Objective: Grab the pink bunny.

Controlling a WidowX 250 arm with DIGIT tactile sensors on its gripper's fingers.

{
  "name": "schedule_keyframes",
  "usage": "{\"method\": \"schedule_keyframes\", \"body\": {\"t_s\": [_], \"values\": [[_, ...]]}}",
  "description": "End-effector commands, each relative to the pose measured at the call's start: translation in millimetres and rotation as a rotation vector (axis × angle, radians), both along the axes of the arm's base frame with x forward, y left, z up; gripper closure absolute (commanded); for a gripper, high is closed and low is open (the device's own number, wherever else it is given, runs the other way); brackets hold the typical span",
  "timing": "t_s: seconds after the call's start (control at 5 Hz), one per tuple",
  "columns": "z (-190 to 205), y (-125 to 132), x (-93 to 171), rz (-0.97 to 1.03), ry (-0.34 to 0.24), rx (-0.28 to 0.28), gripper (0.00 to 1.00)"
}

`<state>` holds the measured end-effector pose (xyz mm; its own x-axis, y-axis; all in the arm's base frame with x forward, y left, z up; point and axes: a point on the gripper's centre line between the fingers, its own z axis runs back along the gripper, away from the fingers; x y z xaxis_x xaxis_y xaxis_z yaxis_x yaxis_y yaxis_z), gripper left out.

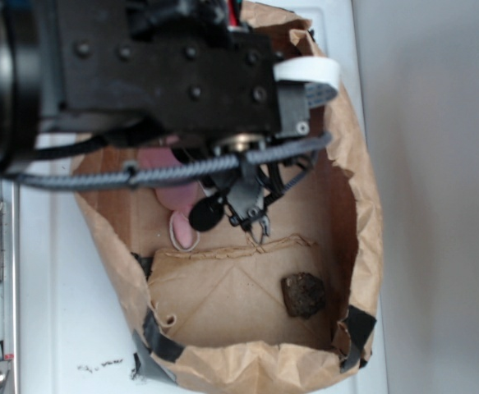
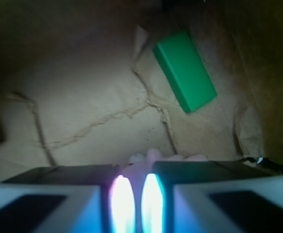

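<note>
Wrist view, bottom edge: my fingers [image 2: 137,191] fill the lower frame, the two pads nearly together, only a thin glowing slit between them. Pink plush of the pink bunny [image 2: 153,156] pokes out just above the pads, at lower centre; it lies on the bag floor beyond my fingers, not held. Beyond that, creased brown paper floor of the bag [image 2: 83,97]. Farther up, upper right of centre, a green block [image 2: 185,70] lies flat on the paper, tilted diagonally, well apart from my fingers. A dark shape touches the left edge; cannot tell what it is. Exterior view: arm body covers the upper frame. The bunny [image 1: 181,217] shows below it at centre left, inside the bag [image 1: 362,205], partly hidden by my arm. A dark brown lump [image 1: 303,294] sits on the bag floor at lower right. The bag stands on a white worktop [image 1: 66,328].
</note>
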<state>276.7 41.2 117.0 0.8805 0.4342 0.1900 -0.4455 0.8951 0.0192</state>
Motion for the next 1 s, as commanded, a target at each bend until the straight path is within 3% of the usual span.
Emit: {"method": "schedule_keyframes", "body": {"t_s": [0.0, 0.2, 0.6, 0.8], "values": [[67, -12, -1, -0.032, -0.157, 0.043, 1.0], [62, 0, 7, 0.022, -0.097, 0.037, 0.0], [20, 31, -1, 0.053, -0.007, -0.008, 0.0], [-1, 34, -7, 0.025, -0.018, -0.034, 0.0]]}}
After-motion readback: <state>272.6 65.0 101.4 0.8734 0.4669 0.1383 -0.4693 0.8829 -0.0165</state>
